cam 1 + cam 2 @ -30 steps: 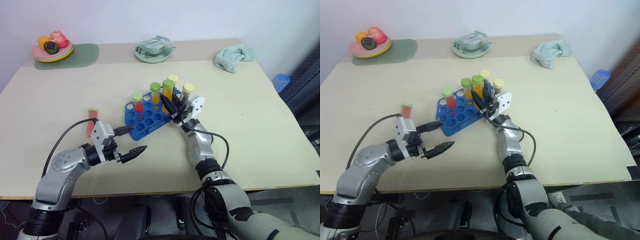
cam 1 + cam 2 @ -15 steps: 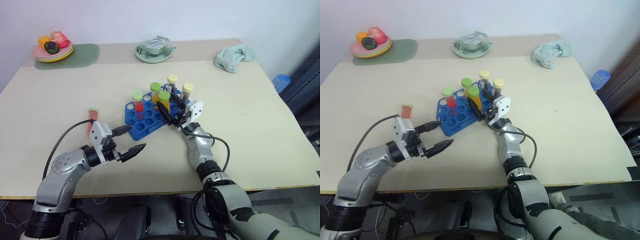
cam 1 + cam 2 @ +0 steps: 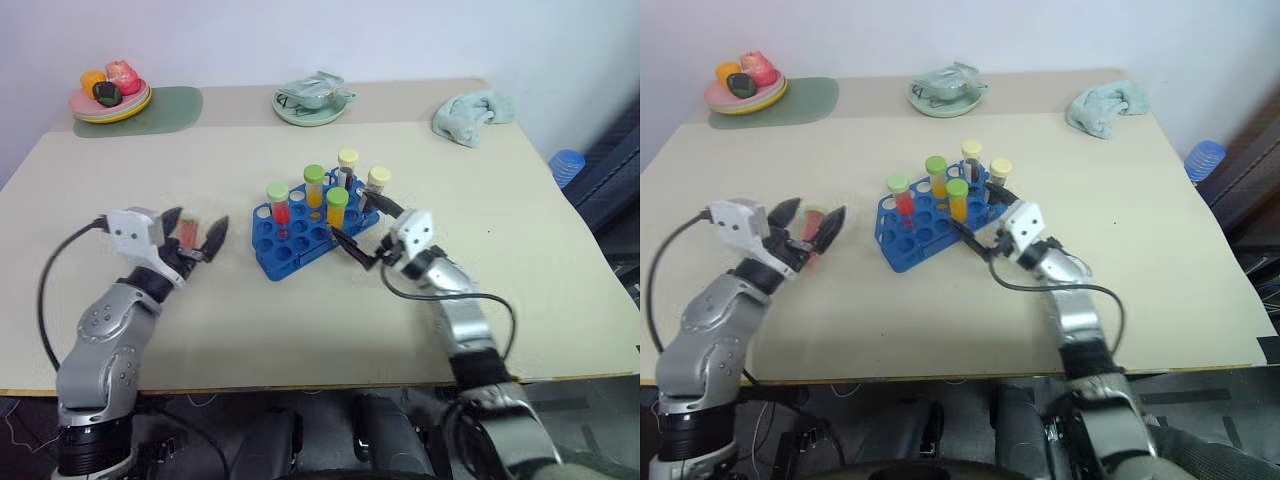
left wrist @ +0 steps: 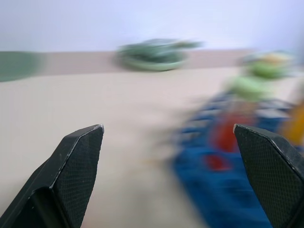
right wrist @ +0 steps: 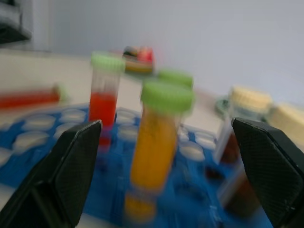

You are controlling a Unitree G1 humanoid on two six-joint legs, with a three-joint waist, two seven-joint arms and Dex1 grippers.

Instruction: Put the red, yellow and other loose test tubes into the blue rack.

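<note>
The blue rack (image 3: 312,225) sits near the middle of the cream bench (image 3: 520,250), turned at an angle, a bright blue plate with rows of round holes. Five capped tubes stand upright in it. A red-filled tube with a green cap (image 3: 277,203) is on its left side, a yellow-orange tube with a green cap (image 3: 314,187) stands just beyond it, and another yellow-orange tube with a green cap (image 3: 336,207) stands nearer, toward the right pincer. At the far right corner stand two tubes with pale cream-yellow caps (image 3: 347,167) and (image 3: 378,184); their contents look dark.

One loose tube with reddish liquid (image 3: 187,230) lies flat on the bench well left of the rack. The left pincer (image 3: 192,232) hangs over it with its black fingers spread wide, one tip on each side of the tube; whether they touch it cannot be told.

The right pincer (image 3: 362,236) is just beside the rack's near right edge, its fingers wide apart and holding nothing, pointing at the rack.

At the far edge are a plate of toy fruit (image 3: 108,95) on a green mat (image 3: 165,106), a pale green dish (image 3: 312,100) and a crumpled teal cloth (image 3: 472,113).
</note>
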